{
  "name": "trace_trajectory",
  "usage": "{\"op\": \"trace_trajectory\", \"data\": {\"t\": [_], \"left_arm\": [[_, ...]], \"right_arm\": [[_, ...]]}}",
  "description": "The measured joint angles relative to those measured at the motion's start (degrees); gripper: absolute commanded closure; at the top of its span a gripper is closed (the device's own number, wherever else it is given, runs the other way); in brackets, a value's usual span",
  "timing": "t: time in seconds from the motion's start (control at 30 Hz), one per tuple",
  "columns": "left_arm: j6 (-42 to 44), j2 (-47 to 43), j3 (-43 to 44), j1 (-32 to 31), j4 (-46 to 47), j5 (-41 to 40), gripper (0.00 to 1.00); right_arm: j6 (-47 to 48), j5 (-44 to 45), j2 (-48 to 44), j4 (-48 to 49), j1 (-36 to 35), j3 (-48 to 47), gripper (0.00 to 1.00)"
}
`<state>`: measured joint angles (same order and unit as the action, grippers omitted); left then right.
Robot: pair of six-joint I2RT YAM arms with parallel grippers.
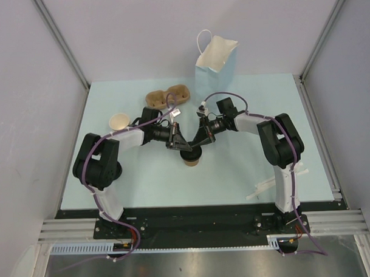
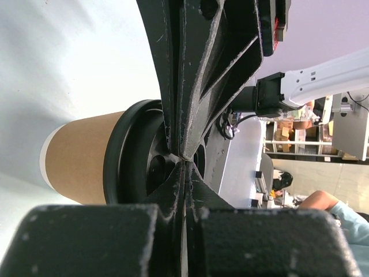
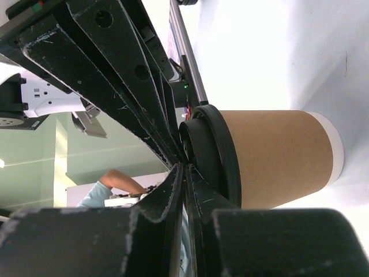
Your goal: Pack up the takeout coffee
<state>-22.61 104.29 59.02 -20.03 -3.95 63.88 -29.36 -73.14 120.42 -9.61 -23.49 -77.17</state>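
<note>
The takeout coffee (image 1: 191, 158), a brown kraft cup with a black lid, stands upright mid-table. My left gripper (image 1: 183, 149) and right gripper (image 1: 197, 148) meet tip to tip over its lid, both with jaws together. In the left wrist view my shut gripper (image 2: 182, 159) touches the lid (image 2: 131, 156) above the brown cup wall (image 2: 78, 158), and the other arm's fingers (image 2: 202, 63) come in opposite. In the right wrist view my shut gripper (image 3: 184, 164) rests at the lid (image 3: 218, 154) of the cup (image 3: 277, 154). Neither gripper encloses the cup.
The blue paper bag (image 1: 214, 67) stands open at the back, right of centre. A lidless tan cup (image 1: 119, 121) sits at the left. A brown two-cup carrier lies behind the left arm. White thin items (image 1: 263, 190) lie near the right arm's base.
</note>
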Motion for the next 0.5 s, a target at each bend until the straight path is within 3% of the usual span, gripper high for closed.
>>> {"op": "trace_trajectory", "data": {"t": [0.5], "left_arm": [[0.2,-0.2,0.8,0.0,-1.2,0.5,1.00]], "right_arm": [[0.7,0.9,-3.0,1.7,-0.7,2.2,0.85]]}}
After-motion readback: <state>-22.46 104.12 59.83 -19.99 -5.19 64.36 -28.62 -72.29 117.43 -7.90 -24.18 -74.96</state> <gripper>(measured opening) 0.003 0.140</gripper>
